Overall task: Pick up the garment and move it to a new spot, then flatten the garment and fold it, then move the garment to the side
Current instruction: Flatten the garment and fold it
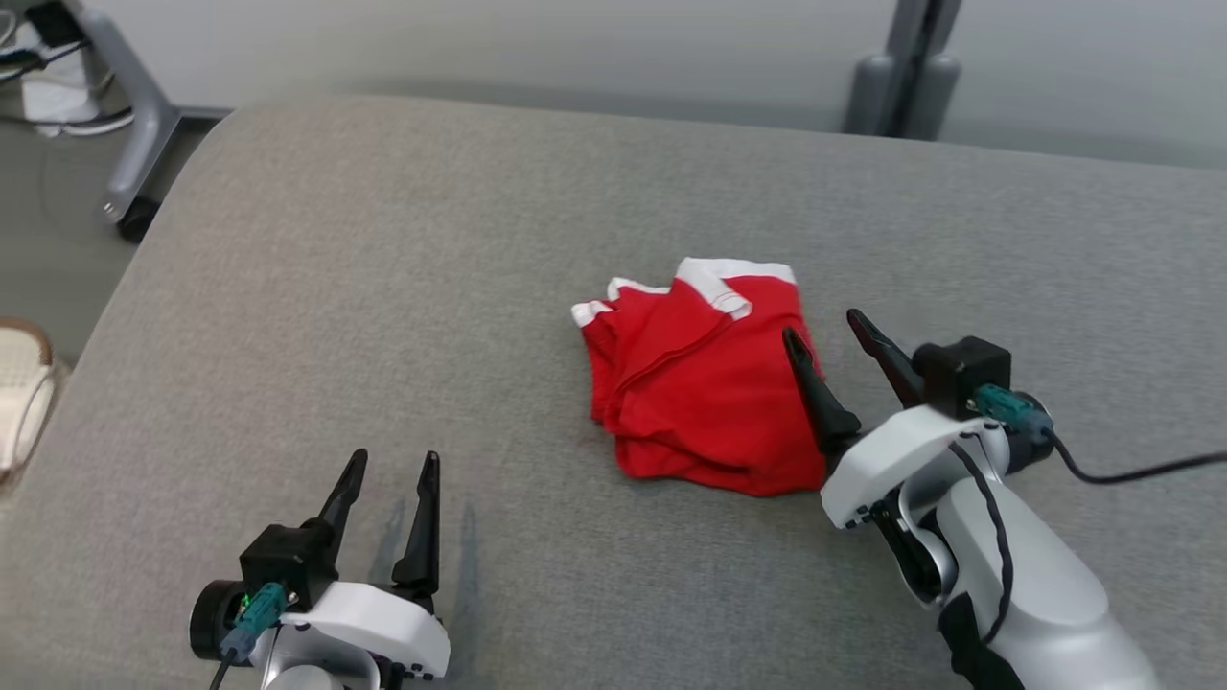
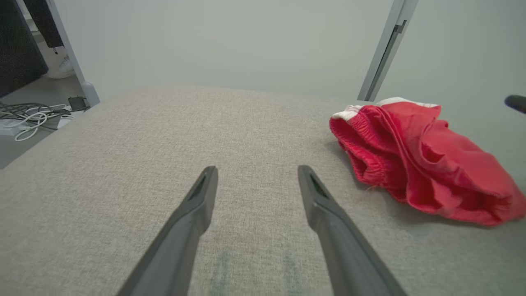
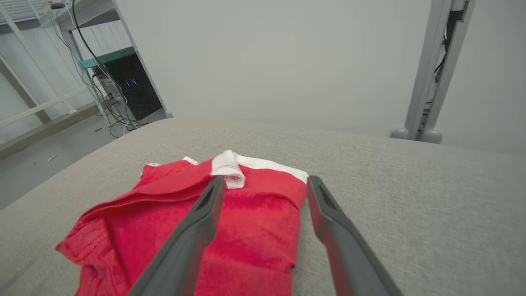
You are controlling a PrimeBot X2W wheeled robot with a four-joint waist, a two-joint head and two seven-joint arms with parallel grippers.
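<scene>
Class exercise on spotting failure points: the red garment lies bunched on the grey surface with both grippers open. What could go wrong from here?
1. The right gripper straddles the right edge of the garment; closing there may pinch only the top layer, so the loose folds spill open on lifting.
2. The left gripper sits well apart from the garment, so a one-sided lift would likely leave it dangling and bunched.
3. Fingers could snag the soft grey surface.

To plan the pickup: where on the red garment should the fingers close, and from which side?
Probably the red garment, at its right edge, from the right. Layers lie stacked there, and the open right gripper straddles that edge, one finger over cloth, one beside it.
</scene>
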